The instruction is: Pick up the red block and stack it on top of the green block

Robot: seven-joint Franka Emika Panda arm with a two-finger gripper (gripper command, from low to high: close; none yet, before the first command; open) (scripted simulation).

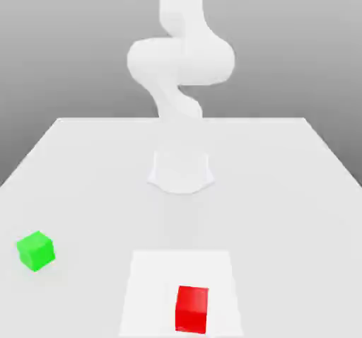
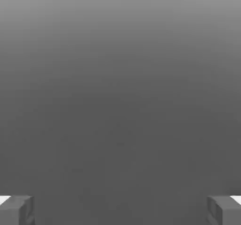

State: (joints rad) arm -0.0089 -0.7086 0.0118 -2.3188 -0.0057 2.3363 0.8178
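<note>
Table (image 1: 85, 160) white, red block (image 1: 191, 308), green block (image 1: 35, 250) well apart, grey backdrop.

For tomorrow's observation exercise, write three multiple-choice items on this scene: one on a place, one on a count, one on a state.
1. In the exterior view, the green block lies where from the red block?
A. To the left
B. To the right
C. On top

2. How many blocks rest on the table?
A. One
B. Two
C. Three

3. The gripper is:
A. Shut on the red block
B. Shut, empty
C. Open, empty

Answers: 1 A, green sits leftward, apart; 2 B, one red, one green; 3 C, fingertips stand wide apart, nothing between.
</note>
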